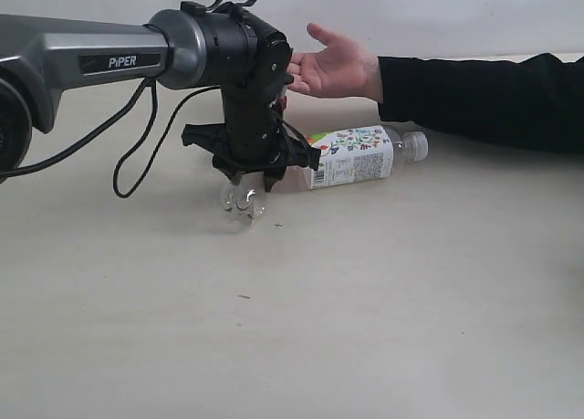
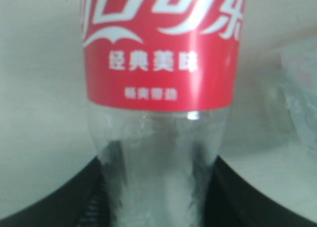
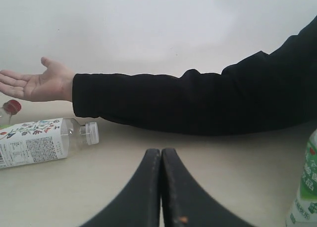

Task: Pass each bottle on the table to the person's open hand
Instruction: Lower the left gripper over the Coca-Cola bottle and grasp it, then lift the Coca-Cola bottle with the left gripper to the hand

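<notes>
The step in hand is judged to be the grasp of the clear plastic bottle with the red label. The left pincer is hanging over this bottle from above. Its jaws are standing on either side of the clear lower body, close against the plastic; whether they are clamping it firmly cannot be told. In the exterior view the bottle's clear end is showing just below the pincer, down at the pale beige desk. The person's open hand, bare and palm up on an arm in a black sleeve, is waiting at 1 o'clock from the left pincer, above the desk. The next move is calling for a secure grip, then a lift and a short carry toward 1 o'clock into the palm, clearing the clear plastic bottle with the white floral label, which is lying on its side at 3 o'clock, just beside the pincer. The right pincer is idling with its jaws pressed together, holding nothing; a clear bottle with the green-and-white label is standing near it. The desk is showing a flat, matte surface with faint marks. A plain pale wall is closing the room behind it.
</notes>
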`<state>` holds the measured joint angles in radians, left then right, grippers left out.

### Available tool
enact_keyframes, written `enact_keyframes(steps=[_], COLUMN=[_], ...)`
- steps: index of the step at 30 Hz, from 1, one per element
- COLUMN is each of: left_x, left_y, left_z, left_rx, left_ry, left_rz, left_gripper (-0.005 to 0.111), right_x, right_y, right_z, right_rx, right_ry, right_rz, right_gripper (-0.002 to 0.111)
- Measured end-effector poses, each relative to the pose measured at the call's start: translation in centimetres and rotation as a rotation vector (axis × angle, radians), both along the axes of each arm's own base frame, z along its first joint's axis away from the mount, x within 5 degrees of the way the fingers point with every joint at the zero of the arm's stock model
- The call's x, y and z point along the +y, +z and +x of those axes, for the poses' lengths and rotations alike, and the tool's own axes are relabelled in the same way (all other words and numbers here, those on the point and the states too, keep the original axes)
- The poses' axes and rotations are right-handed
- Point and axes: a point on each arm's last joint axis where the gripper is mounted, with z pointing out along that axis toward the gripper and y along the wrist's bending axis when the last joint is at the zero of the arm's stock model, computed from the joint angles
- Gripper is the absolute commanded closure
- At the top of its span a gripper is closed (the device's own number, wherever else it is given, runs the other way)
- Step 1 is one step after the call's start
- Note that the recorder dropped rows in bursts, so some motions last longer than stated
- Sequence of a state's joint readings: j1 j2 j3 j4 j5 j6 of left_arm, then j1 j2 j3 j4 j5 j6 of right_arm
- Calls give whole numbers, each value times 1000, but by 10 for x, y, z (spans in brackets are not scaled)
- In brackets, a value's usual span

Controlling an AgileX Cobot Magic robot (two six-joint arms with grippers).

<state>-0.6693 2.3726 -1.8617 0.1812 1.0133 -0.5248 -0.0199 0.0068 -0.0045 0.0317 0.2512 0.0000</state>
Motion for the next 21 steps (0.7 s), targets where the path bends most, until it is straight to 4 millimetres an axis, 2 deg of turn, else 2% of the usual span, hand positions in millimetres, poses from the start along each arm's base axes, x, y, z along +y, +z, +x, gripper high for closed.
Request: enact_keyframes(steps=[6, 14, 18, 21], left_x=[5, 22, 27, 28], left_y=[0, 5, 20, 40], left_z=[-1, 0, 1, 0], left_rx=[7, -7, -21, -53], left_ry=[1, 38, 48, 50], left_rz=[51, 227, 243, 223], left_gripper=[105, 105, 105, 105], right_x=[0, 0, 0, 0], right_y=[0, 0, 0, 0], right_z=[0, 0, 0, 0], right_rx=[0, 0, 0, 0], right_ry=[0, 0, 0, 0], right_rz=[0, 0, 0, 0], right_gripper=[108, 108, 108, 108])
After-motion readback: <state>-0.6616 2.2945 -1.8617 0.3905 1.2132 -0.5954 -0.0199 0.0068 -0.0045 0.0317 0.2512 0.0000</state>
